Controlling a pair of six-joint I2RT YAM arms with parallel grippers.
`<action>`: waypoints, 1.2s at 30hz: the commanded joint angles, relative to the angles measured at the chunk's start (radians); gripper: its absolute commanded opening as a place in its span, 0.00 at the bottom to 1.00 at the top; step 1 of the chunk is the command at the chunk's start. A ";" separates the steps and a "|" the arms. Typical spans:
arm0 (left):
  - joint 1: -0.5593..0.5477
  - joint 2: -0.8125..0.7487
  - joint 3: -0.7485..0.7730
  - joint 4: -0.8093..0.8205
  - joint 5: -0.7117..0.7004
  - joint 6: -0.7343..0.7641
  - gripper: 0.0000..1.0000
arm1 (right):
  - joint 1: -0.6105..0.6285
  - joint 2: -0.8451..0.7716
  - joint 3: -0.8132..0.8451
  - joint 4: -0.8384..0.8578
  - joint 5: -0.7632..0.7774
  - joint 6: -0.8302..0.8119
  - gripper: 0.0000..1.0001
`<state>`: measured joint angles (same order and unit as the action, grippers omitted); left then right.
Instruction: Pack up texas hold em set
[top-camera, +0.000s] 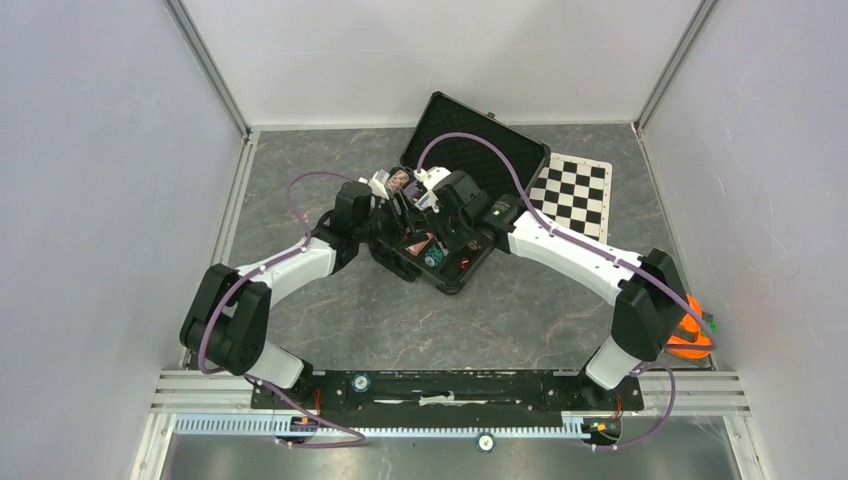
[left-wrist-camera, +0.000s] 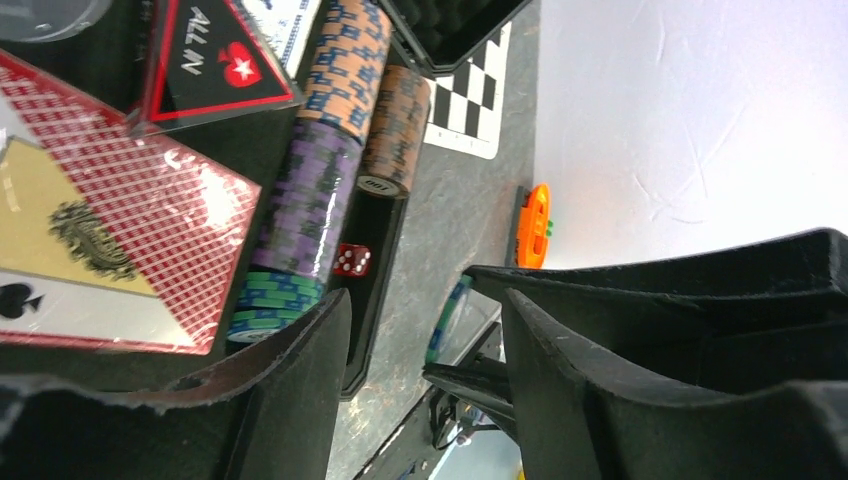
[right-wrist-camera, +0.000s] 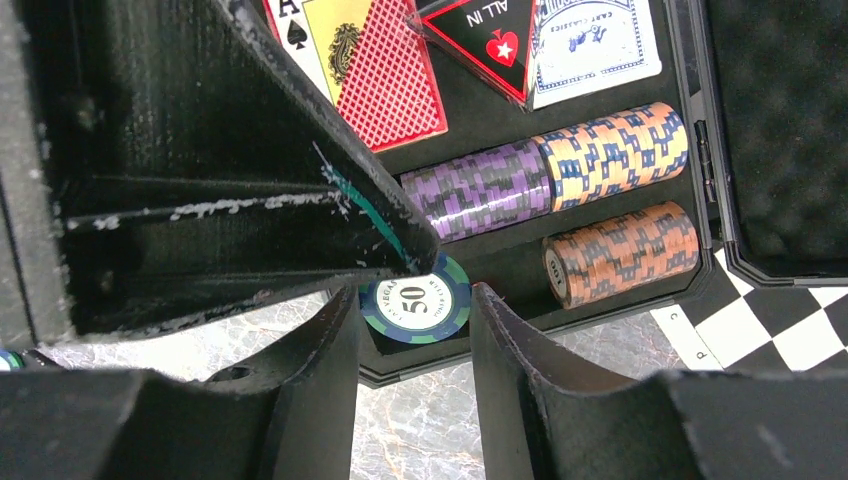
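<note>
Right wrist: right gripper (right-wrist-camera: 412, 300) jaws pinch a teal chip (right-wrist-camera: 415, 310) to slot it into the case (right-wrist-camera: 480, 120); left gripper (left-wrist-camera: 422, 298) jaws gape, empty.

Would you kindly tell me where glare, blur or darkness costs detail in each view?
Top external: even light, the case contents too small to read. Left wrist: sheen on the red deck wrapper, wall washed out. Right wrist: 50 chip crisp, near fingers dark.

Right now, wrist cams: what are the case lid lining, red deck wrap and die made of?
Lid lining: black foam, matte, dimpled egg-crate surface. Red deck: seemingly clear film over printed card; glare streaks and wrinkles show. Red die: probably hard plastic, glossy, white pips.
</note>
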<state>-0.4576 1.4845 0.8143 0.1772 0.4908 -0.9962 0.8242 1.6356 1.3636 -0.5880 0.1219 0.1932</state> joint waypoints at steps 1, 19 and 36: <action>0.002 0.022 0.037 0.122 0.085 -0.057 0.62 | -0.021 0.013 0.048 0.043 -0.052 -0.023 0.40; 0.003 0.059 -0.027 0.213 0.115 -0.105 0.57 | -0.058 -0.004 0.034 0.077 -0.148 -0.028 0.40; 0.003 0.095 -0.074 0.379 0.222 -0.207 0.39 | -0.104 -0.042 -0.018 0.108 -0.225 -0.037 0.40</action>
<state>-0.4519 1.5677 0.7525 0.4770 0.6266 -1.1511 0.7296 1.6329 1.3544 -0.5442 -0.0650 0.1730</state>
